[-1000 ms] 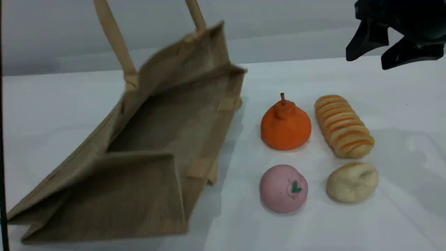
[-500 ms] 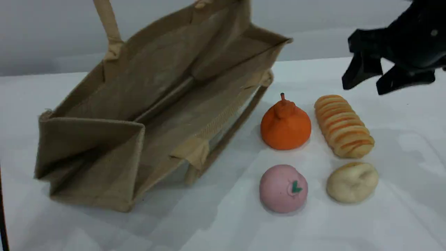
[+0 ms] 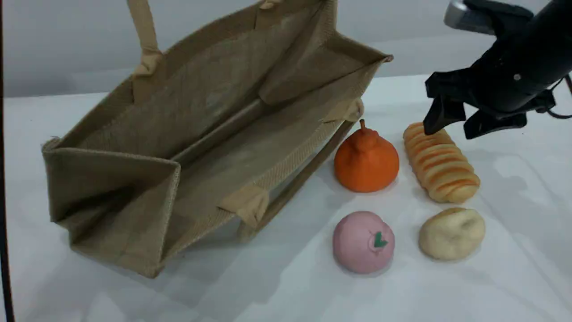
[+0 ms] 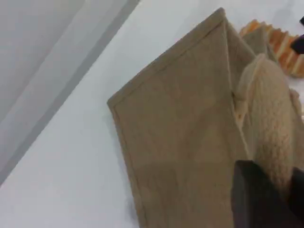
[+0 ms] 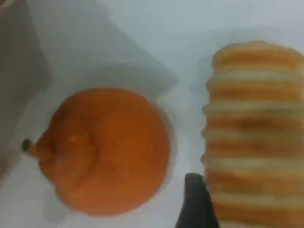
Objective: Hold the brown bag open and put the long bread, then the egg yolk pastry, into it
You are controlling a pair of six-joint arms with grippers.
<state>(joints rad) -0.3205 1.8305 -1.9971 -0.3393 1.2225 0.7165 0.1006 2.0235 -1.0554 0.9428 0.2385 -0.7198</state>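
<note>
Hovering with jaws apart, the right end effector point(image 3: 451, 126) has below it one striped long bread point(image 3: 441, 162), one cream egg yolk pastry point(image 3: 452, 233), one orange pumpkin-like fruit point(image 3: 366, 160), one pink ball point(image 3: 363, 242); the left end effector point(image 4: 266, 197) is clamped on one brown jute bag's point(image 3: 214, 134) beige handle point(image 4: 270, 123).

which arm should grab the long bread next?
Right. The right gripper hangs open just above the long bread's far end. The left gripper is shut on a handle of the brown bag, holding it open, so probably shouldn't let go.
</note>
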